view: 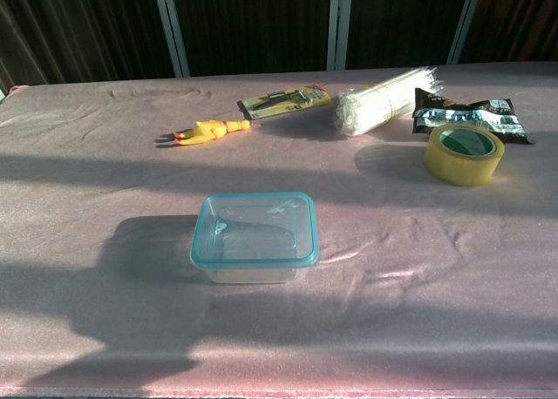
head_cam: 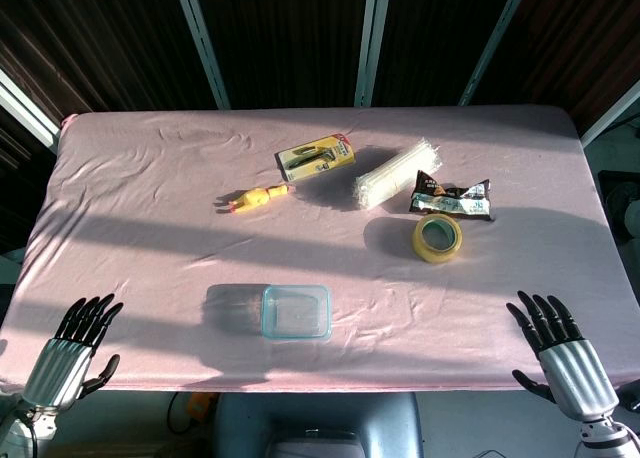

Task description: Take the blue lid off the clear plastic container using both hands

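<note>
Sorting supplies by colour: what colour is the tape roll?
Yellow tape roll, with a greenish inner core; clearest in the chest view.

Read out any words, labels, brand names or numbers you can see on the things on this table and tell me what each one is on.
No text is legible.
Dark snack packet: white print, too blurred to read.
Yellow blister card holding a tool: print too small to read.
Tape roll: green inner core, no readable print.
Container with blue lid, rubber chicken toy, bundle of clear straws: no text visible.
</note>
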Robot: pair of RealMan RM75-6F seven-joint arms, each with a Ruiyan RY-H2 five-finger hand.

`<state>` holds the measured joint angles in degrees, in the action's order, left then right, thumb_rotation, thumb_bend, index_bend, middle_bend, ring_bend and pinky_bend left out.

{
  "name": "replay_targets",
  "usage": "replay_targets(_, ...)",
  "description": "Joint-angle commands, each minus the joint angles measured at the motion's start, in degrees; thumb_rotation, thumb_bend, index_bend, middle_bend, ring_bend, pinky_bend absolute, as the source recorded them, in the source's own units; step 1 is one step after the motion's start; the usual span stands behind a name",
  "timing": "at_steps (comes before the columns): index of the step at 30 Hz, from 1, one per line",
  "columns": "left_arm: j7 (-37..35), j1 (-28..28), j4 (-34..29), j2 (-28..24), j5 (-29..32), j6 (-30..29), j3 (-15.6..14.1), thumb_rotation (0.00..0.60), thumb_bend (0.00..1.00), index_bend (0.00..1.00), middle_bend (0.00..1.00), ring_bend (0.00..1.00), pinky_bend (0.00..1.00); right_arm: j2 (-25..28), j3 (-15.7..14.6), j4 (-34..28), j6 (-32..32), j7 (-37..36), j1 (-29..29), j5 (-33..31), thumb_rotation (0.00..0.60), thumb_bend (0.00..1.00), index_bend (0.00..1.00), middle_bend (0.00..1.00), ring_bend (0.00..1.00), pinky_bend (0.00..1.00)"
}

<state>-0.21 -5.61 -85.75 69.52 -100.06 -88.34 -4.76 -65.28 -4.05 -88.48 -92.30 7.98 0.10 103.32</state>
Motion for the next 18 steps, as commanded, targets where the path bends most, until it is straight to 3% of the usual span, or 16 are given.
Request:
replay_targets(1,-0.3,-0.2,0.2,0.2,-0.2,0.2,-0.1,0.6,0.36,0.0,0.0,0.0,0.0,0.0,0.0,0.0,0.1,0.0,0.0,-0.1,0.6,0.11,0.0,0.0,0.0,0.0)
replay_targets(6,-2.7,-1.8,1.6,1.6,-3.3,0.6,-0.7,0.6,0.35,0.0,0.0,0.0,0.0,0.0,-0.1,0.0,-0.1,0.1,-0.1,0.1,0.6,0.11,0.0,0.0,0.0,0.0)
replay_targets(11,-11.7,-7.7,3.3,3.8,-10.7,3.4,-2.6,0.6,0.31,0.0,0.0,0.0,0.0,-0.2,0.1,-0.1,0.6,0.6,0.2,-0.3,0.6,0.11,0.0,0.0,0.0,0.0)
replay_targets(18,-15.3,-17.6,-5.6,5.2,-14.8,13.0,-2.0,0.6,0.25,0.0,0.0,0.0,0.0,-0.9,0.2,-1.5,3.2,3.0,1.3,-0.4,0.6,0.11,0.0,0.0,0.0,0.0)
